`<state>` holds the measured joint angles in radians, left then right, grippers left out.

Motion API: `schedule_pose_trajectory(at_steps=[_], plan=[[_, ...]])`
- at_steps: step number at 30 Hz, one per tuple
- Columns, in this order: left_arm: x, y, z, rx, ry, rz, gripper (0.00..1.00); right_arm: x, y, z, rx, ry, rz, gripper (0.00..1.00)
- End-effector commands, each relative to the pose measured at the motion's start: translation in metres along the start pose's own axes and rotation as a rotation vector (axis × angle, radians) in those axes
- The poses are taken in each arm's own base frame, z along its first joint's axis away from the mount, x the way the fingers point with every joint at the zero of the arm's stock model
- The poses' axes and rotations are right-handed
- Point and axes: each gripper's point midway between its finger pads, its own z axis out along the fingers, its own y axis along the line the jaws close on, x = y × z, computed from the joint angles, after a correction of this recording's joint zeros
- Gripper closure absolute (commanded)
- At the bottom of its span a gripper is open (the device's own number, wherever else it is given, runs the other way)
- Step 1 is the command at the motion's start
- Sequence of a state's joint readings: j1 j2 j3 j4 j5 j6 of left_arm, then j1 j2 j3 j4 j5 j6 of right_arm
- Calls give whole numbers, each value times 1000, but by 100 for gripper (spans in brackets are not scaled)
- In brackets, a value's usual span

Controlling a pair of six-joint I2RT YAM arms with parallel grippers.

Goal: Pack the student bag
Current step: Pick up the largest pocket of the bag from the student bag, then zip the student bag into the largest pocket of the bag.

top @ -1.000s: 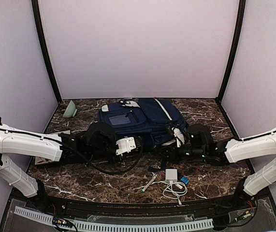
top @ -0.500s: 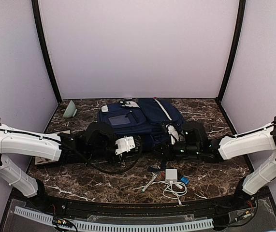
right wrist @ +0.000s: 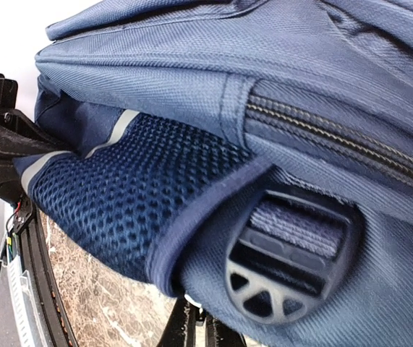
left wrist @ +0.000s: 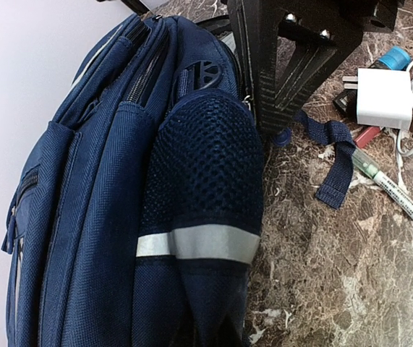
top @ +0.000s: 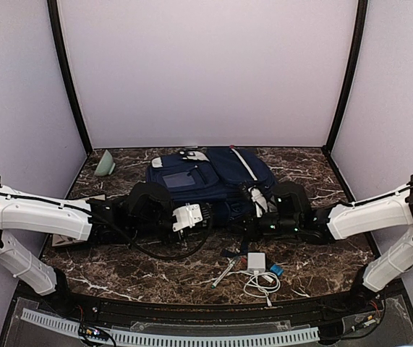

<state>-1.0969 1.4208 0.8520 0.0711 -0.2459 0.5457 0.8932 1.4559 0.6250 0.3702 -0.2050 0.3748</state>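
Left gripper (top: 205, 214) pinches the student bag (top: 213, 177) at its 6 o'clock edge, right gripper (top: 249, 217) is closed beside; move both together, slowly.

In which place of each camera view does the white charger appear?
Top external: white charger low centre, on the table, on the near side of the student bag.
Left wrist: upper right.
Right wrist: not in it.
Shared landmark: the student bag, in all three views.
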Motion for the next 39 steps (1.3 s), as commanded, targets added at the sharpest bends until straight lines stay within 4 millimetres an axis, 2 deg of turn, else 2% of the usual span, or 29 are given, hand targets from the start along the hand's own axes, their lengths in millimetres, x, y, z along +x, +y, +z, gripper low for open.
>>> schedule_pose_trajectory(at_steps=[1,7,12,18,20,23,26,28,29,30,31,32,33,34,36,38,39], plan=[[-66,41,-35,-101,-223,-52,100,-1,-12,-15,81,-21,-5,100],[-38,50,-32,-124,-137,-77,100,26,-58,-46,276,63,60,100],[-23,54,-39,-130,-107,-111,100,47,-103,-79,414,122,180,100],[-2,58,-48,-148,-59,-146,100,41,-157,-130,613,103,294,100],[3,57,-50,-147,-54,-158,100,37,-162,-135,612,102,302,100],[9,56,-52,-145,-46,-172,100,26,-152,-125,526,119,264,100],[19,61,-53,-157,-17,-223,100,21,-150,-121,514,143,247,100],[26,65,-54,-164,-3,-262,100,15,-141,-115,464,134,231,100],[24,66,-56,-161,-19,-276,93,12,-134,-111,430,125,224,100],[18,63,-58,-139,-55,-277,76,11,-127,-106,398,122,215,100],[6,58,-65,-97,-125,-272,55,11,-121,-102,375,124,208,100],[-7,52,-71,-52,-199,-253,39,12,-118,-98,364,131,199,100],[-24,38,-79,35,-292,-227,31,12,-114,-95,354,134,194,100],[-39,29,-85,86,-365,-198,28,13,-113,-93,347,136,199,100],[-66,9,-91,159,-460,-121,35,11,-109,-89,318,124,210,100],[-84,-13,-79,221,-465,-42,39,8,-106,-86,292,110,218,100],[-89,-21,-66,240,-441,-19,42,7,-104,-85,283,103,221,100]])
